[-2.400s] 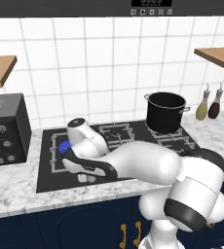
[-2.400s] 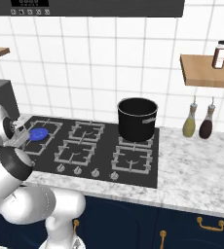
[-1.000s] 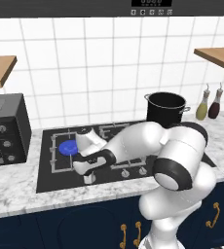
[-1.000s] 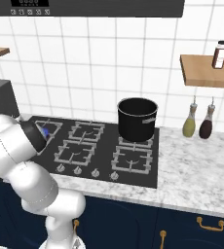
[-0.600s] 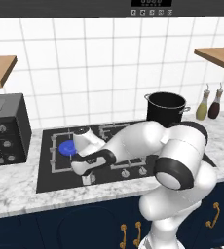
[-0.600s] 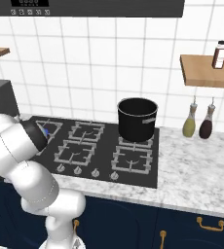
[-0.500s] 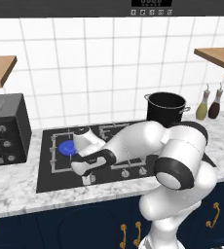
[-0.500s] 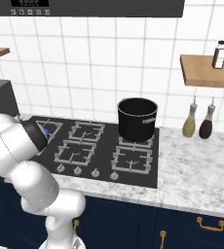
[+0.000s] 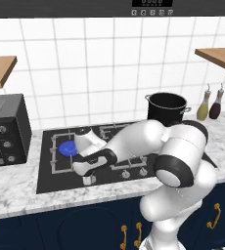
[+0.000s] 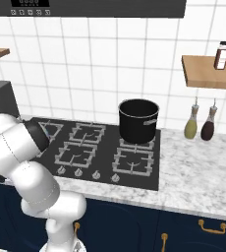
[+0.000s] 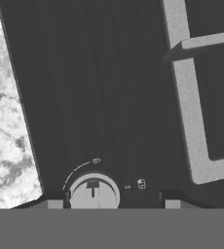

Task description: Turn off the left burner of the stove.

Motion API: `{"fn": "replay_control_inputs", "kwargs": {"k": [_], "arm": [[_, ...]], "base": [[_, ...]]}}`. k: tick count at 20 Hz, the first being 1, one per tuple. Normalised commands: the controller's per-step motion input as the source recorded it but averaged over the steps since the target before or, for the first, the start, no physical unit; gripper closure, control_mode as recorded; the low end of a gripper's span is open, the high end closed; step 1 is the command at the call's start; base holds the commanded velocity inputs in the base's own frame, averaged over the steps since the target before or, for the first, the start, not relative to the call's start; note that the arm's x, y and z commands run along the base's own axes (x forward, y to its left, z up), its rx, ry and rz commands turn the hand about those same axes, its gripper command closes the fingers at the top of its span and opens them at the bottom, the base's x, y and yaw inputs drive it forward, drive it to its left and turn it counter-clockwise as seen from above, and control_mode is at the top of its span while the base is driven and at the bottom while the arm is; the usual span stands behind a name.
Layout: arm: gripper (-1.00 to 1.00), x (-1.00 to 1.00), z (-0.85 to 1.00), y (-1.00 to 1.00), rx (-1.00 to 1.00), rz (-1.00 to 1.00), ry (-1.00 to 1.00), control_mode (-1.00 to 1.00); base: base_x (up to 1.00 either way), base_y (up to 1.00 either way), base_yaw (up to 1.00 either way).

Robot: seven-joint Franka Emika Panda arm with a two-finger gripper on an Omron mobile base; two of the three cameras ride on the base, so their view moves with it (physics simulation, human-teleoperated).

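Hand (image 9: pixel 89 178) lower, over knob (image 11: pixel 93 192).

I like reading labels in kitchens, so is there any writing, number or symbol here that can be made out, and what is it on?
No readable words.
Black hood panel: white marks, too small to read.
Flat black stove: a thin white arc and tiny icons beside the round silver knob, no letters.
Dark jar on the wooden shelf: label too blurred to read.
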Motion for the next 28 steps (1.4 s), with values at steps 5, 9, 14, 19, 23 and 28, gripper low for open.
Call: {"fn": "replay_control_inputs", "kwargs": {"k": [5,9,14,19,23,28], "arm": [[1.0,-0.35,-0.21,0.0,0.0,0.0,0.0,-1.0],[1.0,-0.61,-0.22,0.0,0.0,0.0,-0.01,-1.0],[1.0,-0.13,-0.32,-0.08,0.0,-0.04,0.0,-1.0],[1.0,0.57,-0.29,-0.35,0.01,-0.26,0.01,-1.0],[1.0,0.14,-0.45,-0.37,0.02,-0.39,0.0,-1.0],[1.0,-0.23,-0.6,-0.49,0.06,-0.58,-0.01,-1.0]], "base": [[0.0,0.0,0.0],[0.0,0.0,0.0],[0.0,0.0,0.0],[0.0,0.0,0.0],[0.0,0.0,0.0],[0.0,0.0,0.0]]}}
